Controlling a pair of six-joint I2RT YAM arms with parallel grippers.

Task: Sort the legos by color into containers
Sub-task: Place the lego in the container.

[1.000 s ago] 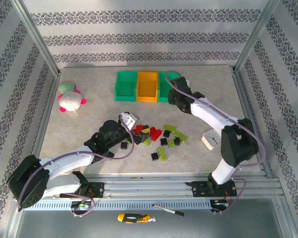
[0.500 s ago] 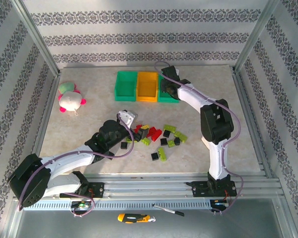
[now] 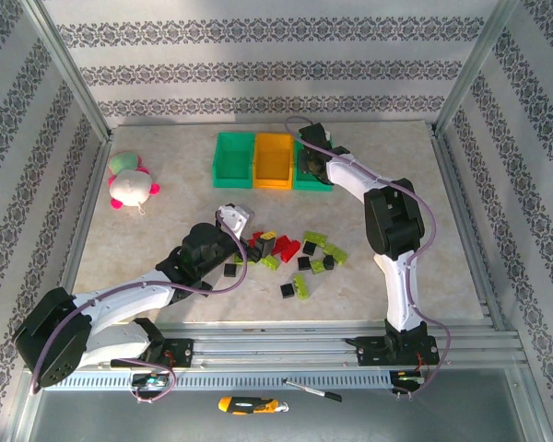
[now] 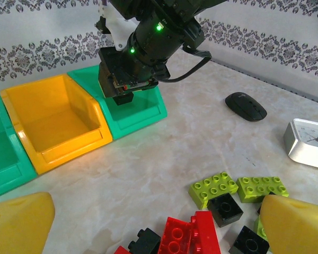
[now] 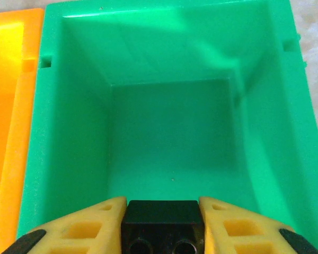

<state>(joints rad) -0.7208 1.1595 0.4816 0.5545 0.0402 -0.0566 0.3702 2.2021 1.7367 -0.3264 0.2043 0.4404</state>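
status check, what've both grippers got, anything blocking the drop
Right gripper shut on black lego, over the rightmost green bin. Left gripper open above the lego pile. Nothing blocking the drop.

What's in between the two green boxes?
The orange bin, joined to the green bins on both sides. The top view shows it, and it looks empty there.

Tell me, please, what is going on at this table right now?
It is a colour-sorting job. The right end effector grips a black brick above the right-hand green bin, whose floor looks bare. The left end effector hangs open over the loose pile of red, lime and black bricks. The orange bin next to that green one looks empty too.
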